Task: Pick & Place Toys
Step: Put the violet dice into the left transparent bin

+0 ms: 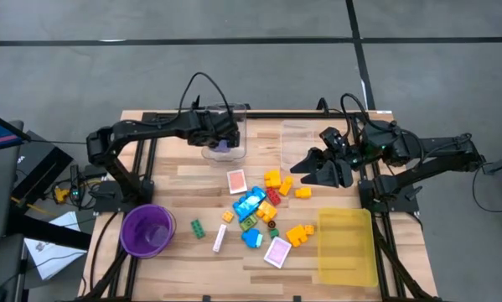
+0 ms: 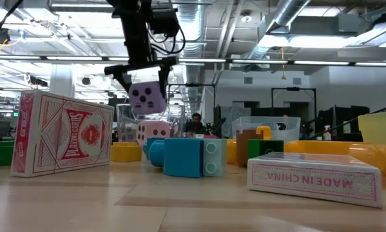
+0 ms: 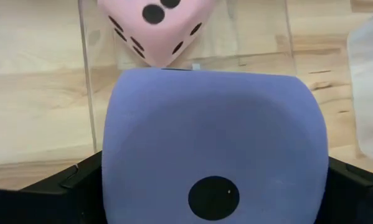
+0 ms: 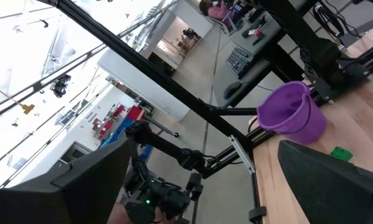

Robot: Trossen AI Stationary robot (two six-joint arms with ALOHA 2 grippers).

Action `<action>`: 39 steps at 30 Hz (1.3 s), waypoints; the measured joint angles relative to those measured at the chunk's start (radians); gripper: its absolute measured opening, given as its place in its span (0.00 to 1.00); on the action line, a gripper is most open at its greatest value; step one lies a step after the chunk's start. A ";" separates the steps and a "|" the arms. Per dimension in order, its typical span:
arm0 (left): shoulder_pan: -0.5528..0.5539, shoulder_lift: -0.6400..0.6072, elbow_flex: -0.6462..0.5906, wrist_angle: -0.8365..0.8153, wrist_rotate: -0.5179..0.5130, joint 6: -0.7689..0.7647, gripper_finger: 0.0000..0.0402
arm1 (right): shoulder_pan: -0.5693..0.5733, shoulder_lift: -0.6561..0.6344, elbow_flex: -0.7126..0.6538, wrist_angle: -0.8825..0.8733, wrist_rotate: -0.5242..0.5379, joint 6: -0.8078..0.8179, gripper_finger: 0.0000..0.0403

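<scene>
Purple die [image 2: 147, 98] sits pinched in the left gripper [image 1: 225, 143] jaws above a clear box [image 1: 234, 113] holding a pink die [image 3: 158, 28], while the right gripper [image 1: 322, 168] hovers, jaws spread.

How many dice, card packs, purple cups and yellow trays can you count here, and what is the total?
Dice: 2, the purple die and the pink die
Card packs: 3
Purple cup: 1
Yellow tray: 1
Total: 7
</scene>
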 joint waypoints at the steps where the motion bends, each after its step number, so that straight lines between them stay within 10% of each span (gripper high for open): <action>1: 0.000 0.000 -0.014 0.016 0.005 0.000 0.91 | 0.000 0.000 0.000 0.000 0.000 0.000 0.99; 39: 0.006 0.000 -0.121 0.106 0.031 0.007 0.95 | 0.000 0.000 0.000 -0.001 0.002 -0.004 0.99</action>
